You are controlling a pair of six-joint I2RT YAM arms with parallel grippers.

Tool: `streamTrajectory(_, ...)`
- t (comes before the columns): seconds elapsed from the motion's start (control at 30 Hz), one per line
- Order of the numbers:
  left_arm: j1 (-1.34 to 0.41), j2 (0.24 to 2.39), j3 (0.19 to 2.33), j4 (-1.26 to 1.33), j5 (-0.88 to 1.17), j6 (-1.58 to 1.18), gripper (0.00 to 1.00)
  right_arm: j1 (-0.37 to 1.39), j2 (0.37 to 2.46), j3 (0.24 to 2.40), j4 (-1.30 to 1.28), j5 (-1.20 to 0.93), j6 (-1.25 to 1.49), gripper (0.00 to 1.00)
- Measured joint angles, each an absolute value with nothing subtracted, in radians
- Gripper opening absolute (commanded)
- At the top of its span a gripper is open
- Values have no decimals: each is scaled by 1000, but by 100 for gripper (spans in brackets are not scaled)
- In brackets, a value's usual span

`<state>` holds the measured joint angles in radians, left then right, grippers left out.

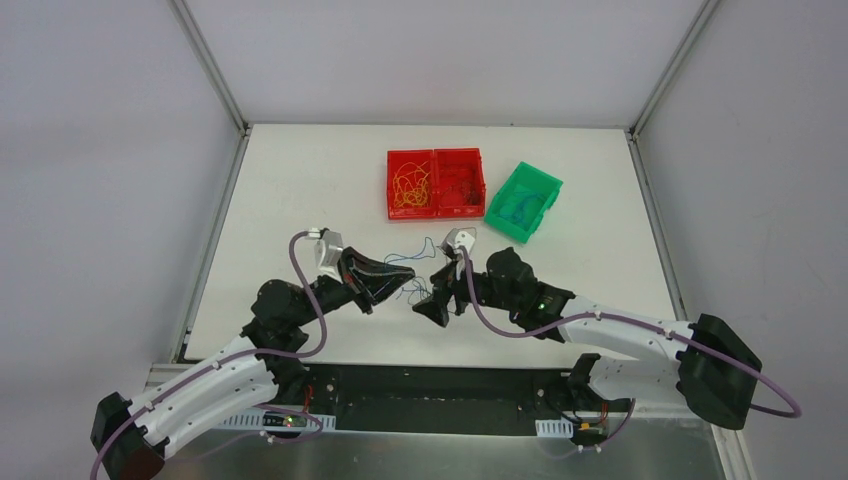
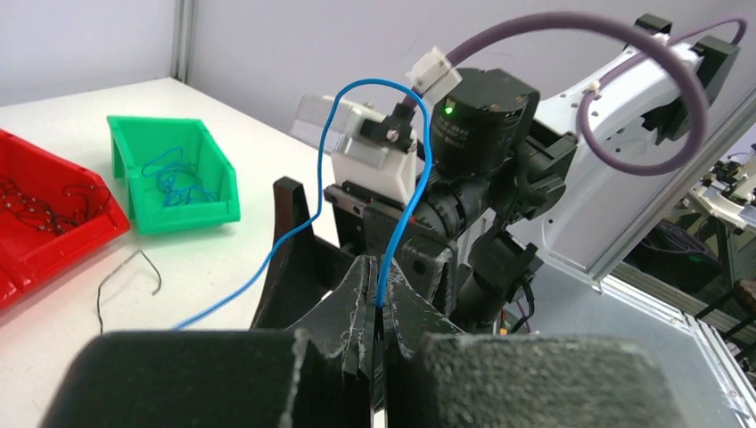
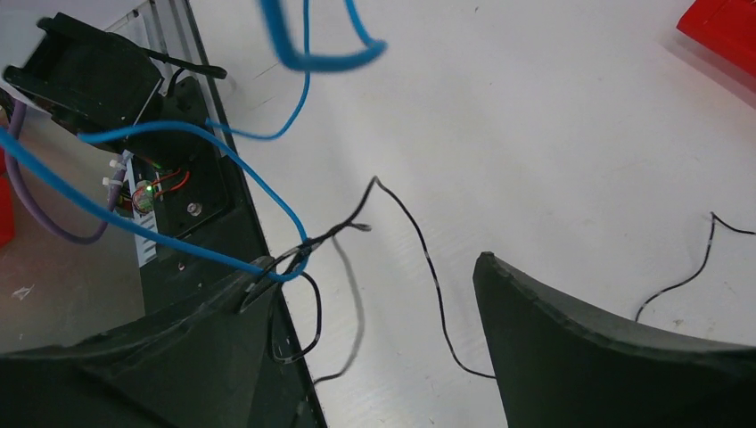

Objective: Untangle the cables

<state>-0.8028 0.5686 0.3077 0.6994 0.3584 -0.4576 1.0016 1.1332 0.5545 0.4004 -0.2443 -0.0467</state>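
Blue cable (image 3: 325, 64), black cable (image 3: 427, 259), red bins (image 1: 436, 185), green bin (image 1: 532, 178), white table (image 1: 300, 200)

No legible text, brand, number or sign anywhere in the three views. Only a patch of tiny pale print on the dark joint housing (image 2: 459, 134) of the right arm, just below a lit green lamp (image 2: 448, 109), too small and blurred to make out. Plain, unmarked faces on the red bins (image 1: 436, 156) and the green bin (image 1: 540, 180).
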Motion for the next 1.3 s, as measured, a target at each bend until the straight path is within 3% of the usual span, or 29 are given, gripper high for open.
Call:
streamTrajectory(0.33, -803, 516, 308, 701, 356, -458, 0, 1004, 1186, 566, 393, -234, -54, 70)
streamTrajectory(0.77, -803, 439, 271, 702, 273, -458, 0, 1017, 1261, 585, 396, -228, -51, 69)
streamTrajectory(1.07, -804, 376, 252, 701, 200, -458, 0, 1055, 1350, 595, 416, -197, -53, 75)
streamTrajectory(1.3, -805, 410, 250, 716, 201, -461, 0, 1068, 1382, 629, 453, -180, -56, 58)
